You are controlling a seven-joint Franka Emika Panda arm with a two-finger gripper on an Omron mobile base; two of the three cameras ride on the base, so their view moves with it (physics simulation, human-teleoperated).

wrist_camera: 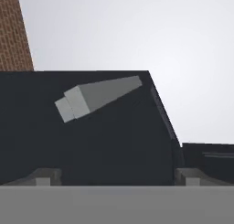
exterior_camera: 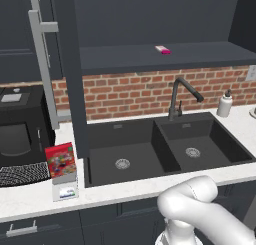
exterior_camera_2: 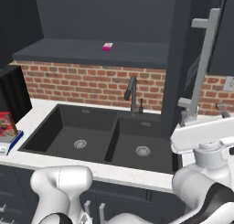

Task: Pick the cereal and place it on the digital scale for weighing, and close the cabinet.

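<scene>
The red cereal box (exterior_camera: 60, 161) stands on top of the light-grey digital scale (exterior_camera: 65, 190), on the counter left of the sink; both also sit at the left edge of the right base view, cereal (exterior_camera_2: 5, 122) over scale (exterior_camera_2: 8, 144). The navy cabinet stands open, with its left door (exterior_camera: 74, 89) and right door (exterior_camera_2: 183, 58) swung out. My gripper (wrist_camera: 117, 176) is open with nothing between its fingertips, close against a dark door face with a grey bar handle (wrist_camera: 98, 97). My white hand (exterior_camera_2: 203, 135) hangs by the lower end of the right door's handle (exterior_camera_2: 203, 63).
A small pink flat item (exterior_camera: 162, 50) lies on the open cabinet shelf. Below it are a black double sink (exterior_camera: 165, 149) with a dark faucet (exterior_camera: 177, 96), a soap dispenser (exterior_camera: 225, 104) at the right, and a black appliance (exterior_camera: 20, 124) at the left.
</scene>
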